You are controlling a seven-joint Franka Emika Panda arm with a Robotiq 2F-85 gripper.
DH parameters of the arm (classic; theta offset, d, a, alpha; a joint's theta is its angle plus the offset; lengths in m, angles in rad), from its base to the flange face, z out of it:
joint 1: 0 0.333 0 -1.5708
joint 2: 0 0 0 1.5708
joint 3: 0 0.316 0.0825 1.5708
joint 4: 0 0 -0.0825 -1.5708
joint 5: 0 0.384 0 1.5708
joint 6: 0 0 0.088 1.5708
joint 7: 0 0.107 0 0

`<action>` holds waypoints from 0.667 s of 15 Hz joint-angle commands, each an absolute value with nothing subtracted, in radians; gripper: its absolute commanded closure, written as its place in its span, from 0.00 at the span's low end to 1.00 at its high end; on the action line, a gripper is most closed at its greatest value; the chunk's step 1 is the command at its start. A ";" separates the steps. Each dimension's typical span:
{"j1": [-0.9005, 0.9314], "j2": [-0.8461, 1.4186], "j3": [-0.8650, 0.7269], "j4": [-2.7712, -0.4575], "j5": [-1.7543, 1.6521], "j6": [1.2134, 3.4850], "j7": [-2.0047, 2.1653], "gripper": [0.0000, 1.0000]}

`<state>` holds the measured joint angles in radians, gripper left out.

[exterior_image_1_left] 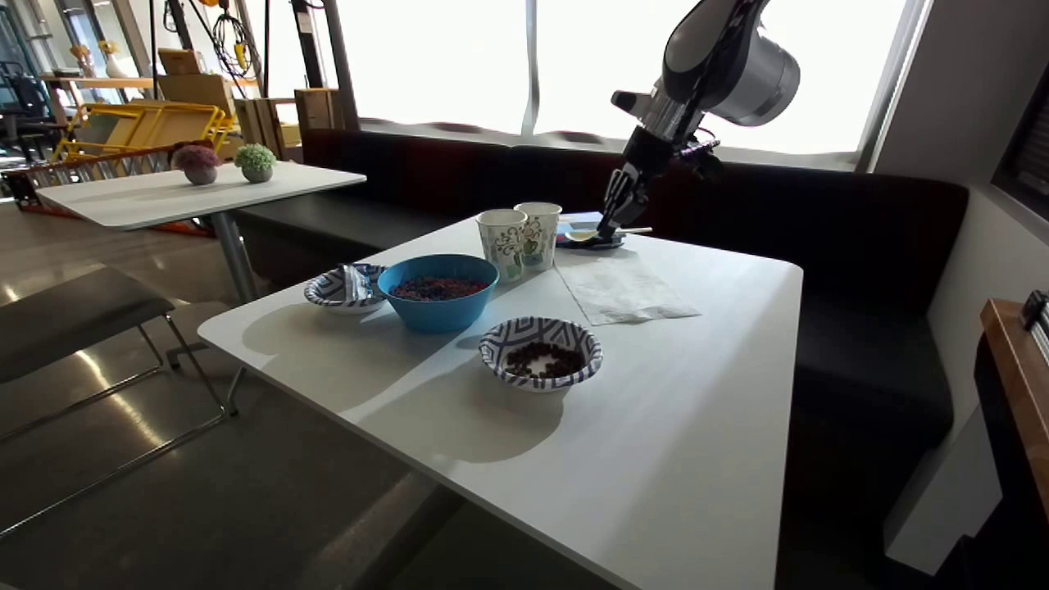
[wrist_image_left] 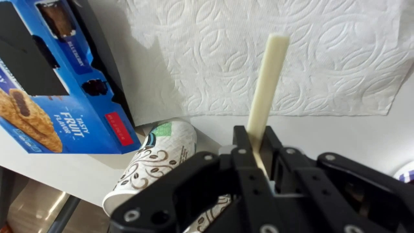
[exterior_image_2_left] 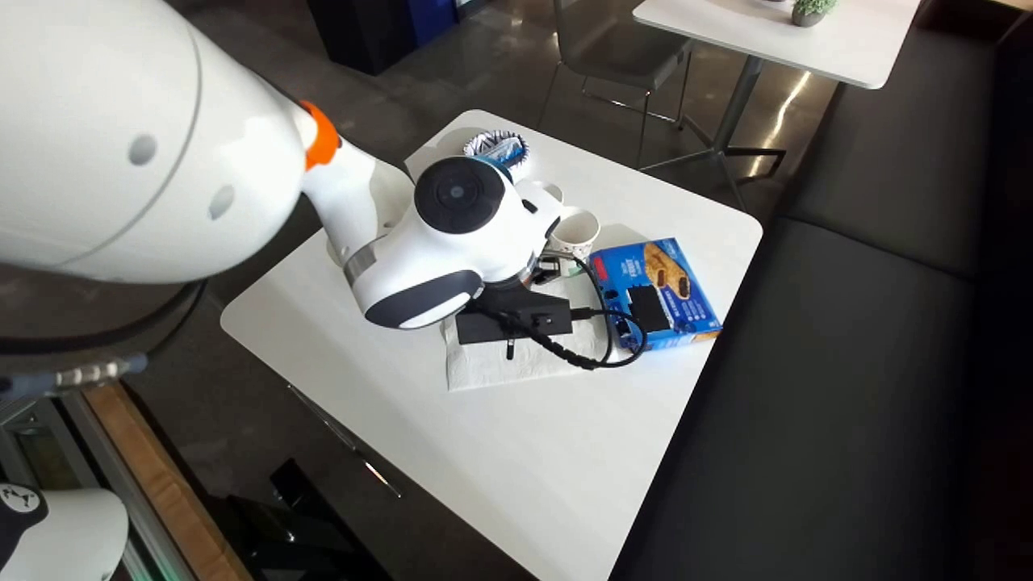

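1. Far left of the wrist view: a blue box (wrist_image_left: 81,103), on which "BLUEBERRY" and "TASTY FRUIT FLAVOR" can be read; the print on its red patch is too small to make out.
2. Lower left of centre: a paper cup (wrist_image_left: 155,163) with brown swirls and coffee beans, its small lettering illegible.
3. Lower centre: the gripper (wrist_image_left: 256,139), jaws narrowed around a pale stick (wrist_image_left: 267,81), which juts toward the upper centre, leaning slightly right.
4. Upper centre to upper right: an embossed paper towel (wrist_image_left: 210,58), behind the stick's free end.
5. Lower right edge: part of a patterned bowl (wrist_image_left: 408,174).
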<state>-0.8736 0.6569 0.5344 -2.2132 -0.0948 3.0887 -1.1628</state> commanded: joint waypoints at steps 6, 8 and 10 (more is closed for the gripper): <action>-1.086 0.845 0.639 -2.174 -0.185 3.112 -1.287 0.96; -1.090 0.875 0.632 -2.157 -0.205 3.109 -1.298 0.96; -1.089 0.905 0.626 -2.135 -0.222 3.107 -1.307 0.96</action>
<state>-1.0753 0.8330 0.6180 -2.1765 -0.1874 3.0930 -1.2786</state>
